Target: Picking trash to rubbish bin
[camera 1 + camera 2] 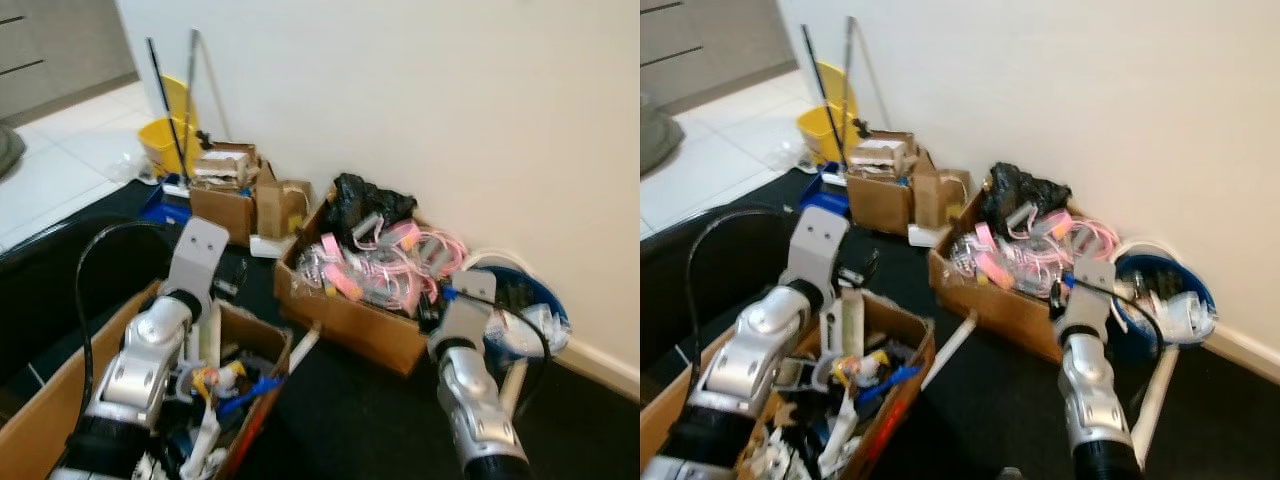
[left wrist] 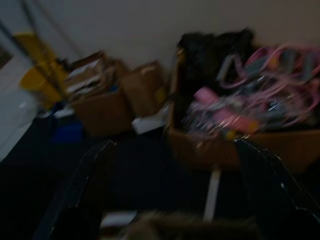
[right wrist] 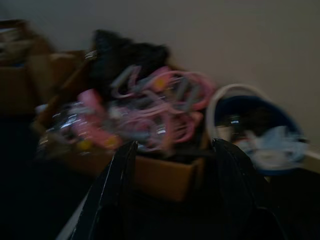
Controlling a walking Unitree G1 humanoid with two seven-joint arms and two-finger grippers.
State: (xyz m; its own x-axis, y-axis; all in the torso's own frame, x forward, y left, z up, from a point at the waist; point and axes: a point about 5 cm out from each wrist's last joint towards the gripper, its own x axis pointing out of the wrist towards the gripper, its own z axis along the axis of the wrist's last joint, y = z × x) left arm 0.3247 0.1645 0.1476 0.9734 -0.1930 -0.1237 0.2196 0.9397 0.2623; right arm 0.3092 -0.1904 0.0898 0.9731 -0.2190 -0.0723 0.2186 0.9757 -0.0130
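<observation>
Here both grippers gape, seemingly empty; right gripper (image 3: 172,192) faces pink-cable box (image 1: 352,312).

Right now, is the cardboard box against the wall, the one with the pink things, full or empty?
Full. The cardboard box is heaped above its rim with pink straps and a black bag.

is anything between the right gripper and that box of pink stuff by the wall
Nothing visible does. The right gripper, fingers open, points straight at the cardboard box of pink items by the wall, with only dark floor between them. The blue basket sits off to its right.
</observation>
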